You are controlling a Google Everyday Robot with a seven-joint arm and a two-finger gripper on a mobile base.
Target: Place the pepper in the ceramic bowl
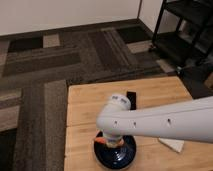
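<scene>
The dark navy ceramic bowl (118, 157) sits near the front edge of the wooden table (85, 107). My white arm reaches in from the right, and its wrist covers the back part of the bowl. The gripper (112, 142) points down over the bowl, mostly hidden under the wrist. The orange pepper (102, 141) pokes out on the left side under the wrist, just above the bowl's inside. The gripper is opening around the pepper.
A small black rectangular block (132, 96) lies on the table behind the arm. A flat white object (173, 145) lies to the right of the bowl, partly under the arm. A black shelf unit (186, 27) stands at the back right on patterned carpet.
</scene>
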